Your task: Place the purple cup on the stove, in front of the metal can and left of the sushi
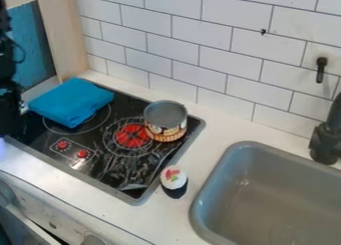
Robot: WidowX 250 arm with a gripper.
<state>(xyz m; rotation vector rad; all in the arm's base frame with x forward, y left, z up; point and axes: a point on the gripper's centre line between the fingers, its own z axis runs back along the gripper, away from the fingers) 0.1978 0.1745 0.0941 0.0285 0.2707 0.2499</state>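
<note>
The black gripper (10, 109) hangs at the left edge, by the left end of the stove (106, 175). How far open it is, and whether it has hold of anything, I cannot tell. Behind it, a blue panel (33, 47) stands next to a pale wooden board (61, 30) that meets the white tiled wall (143, 42). The nearest thing to the gripper is the blue cloth (72, 100), folded into a thick, uneven pad. It lies on the stove's far left corner, covering part of a ringed burner. Whether the gripper touches it is unclear.

Nearer the front, two red knob marks (72, 149) sit inside a thin outline on the black stove top. To their right, a burner (132, 136) shows a red centre within pale rings. The can (165, 120) stands upright on the stove just right of that red centre, its grey round top facing up and a patterned label around its lower side.

The sushi (174, 182) is on the white counter (216, 125), just beside the stove's right edge; it has a white top with red and green bits and a dark lower part. Farther right is the grey sink (276, 191), set into the counter, with a black tap (325, 142) at its back and a dark hook (321, 69) on the tiles above.
</note>
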